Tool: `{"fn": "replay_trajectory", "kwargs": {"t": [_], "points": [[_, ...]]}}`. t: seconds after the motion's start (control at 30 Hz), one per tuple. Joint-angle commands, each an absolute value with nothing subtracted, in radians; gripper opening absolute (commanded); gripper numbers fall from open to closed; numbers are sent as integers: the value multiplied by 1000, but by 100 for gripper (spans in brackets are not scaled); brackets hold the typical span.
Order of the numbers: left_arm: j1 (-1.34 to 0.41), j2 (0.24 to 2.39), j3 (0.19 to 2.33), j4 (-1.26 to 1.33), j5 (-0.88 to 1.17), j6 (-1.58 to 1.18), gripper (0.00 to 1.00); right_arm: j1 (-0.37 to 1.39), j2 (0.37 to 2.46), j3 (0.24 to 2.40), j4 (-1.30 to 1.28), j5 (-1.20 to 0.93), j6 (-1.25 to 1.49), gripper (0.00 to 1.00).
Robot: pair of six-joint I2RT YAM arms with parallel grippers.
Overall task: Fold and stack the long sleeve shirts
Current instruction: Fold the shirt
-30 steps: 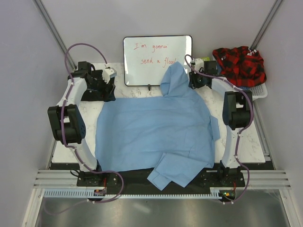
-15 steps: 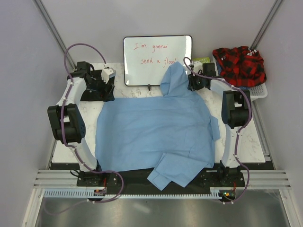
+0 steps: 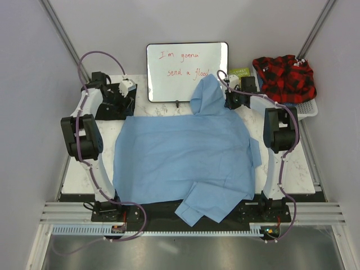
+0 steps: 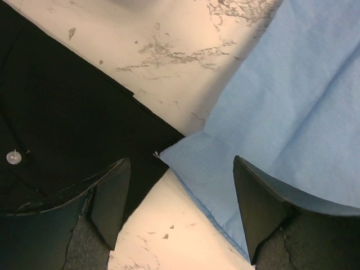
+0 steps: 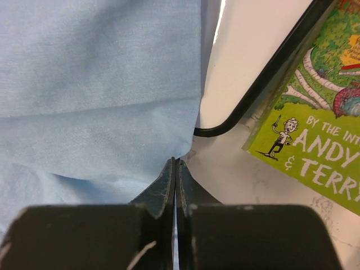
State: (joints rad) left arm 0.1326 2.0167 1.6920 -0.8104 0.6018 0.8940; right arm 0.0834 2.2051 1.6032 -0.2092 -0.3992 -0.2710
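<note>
The light blue long sleeve shirt (image 3: 185, 152) lies spread flat across the table, one sleeve reaching up to the whiteboard and the other folded over at the front edge. A black shirt (image 3: 112, 111) lies folded flat at the back left. My left gripper (image 3: 124, 90) hovers open over the spot where the blue shirt's corner (image 4: 191, 154) meets the black shirt (image 4: 62, 112). Nothing is between its fingers (image 4: 109, 202). My right gripper (image 3: 229, 101) is shut, its tips (image 5: 175, 161) pinching the edge of the blue shirt (image 5: 101, 84) beside the raised sleeve.
A whiteboard (image 3: 185, 70) with red writing stands at the back; its black frame (image 5: 264, 79) is right by my right gripper. A green book (image 5: 315, 129) lies beside it. A white basket (image 3: 308, 108) at the back right holds a red plaid cloth (image 3: 284, 76).
My right gripper has closed on the blue shirt's edge. The left arm's elbow has swung back and its gripper has narrowed a little.
</note>
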Motion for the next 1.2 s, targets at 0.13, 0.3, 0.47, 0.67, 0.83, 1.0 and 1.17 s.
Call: {"fn": "replay_trajectory", "kwargs": {"t": [0.13, 0.3, 0.47, 0.67, 0.83, 1.0, 1.17], "points": [[123, 2120, 1781, -793, 615, 1118, 77, 84, 2108, 1603, -184, -460, -285, 0], [95, 2155, 1772, -795, 597, 1173, 70, 83, 2106, 1617, -186, -468, -279, 0], [84, 2190, 1787, -795, 588, 1183, 61, 83, 2105, 1632, -202, -462, -291, 0], [72, 2217, 1795, -795, 569, 1201, 51, 77, 2100, 1638, -213, -454, -299, 0], [71, 2206, 1790, -805, 566, 1215, 40, 77, 2106, 1649, -215, -448, -298, 0], [69, 2186, 1790, -850, 586, 1242, 23, 75, 2117, 1677, -213, -437, -293, 0], [69, 2187, 1812, -876, 577, 1243, 8, 68, 2114, 1689, -213, -437, -290, 0]]}}
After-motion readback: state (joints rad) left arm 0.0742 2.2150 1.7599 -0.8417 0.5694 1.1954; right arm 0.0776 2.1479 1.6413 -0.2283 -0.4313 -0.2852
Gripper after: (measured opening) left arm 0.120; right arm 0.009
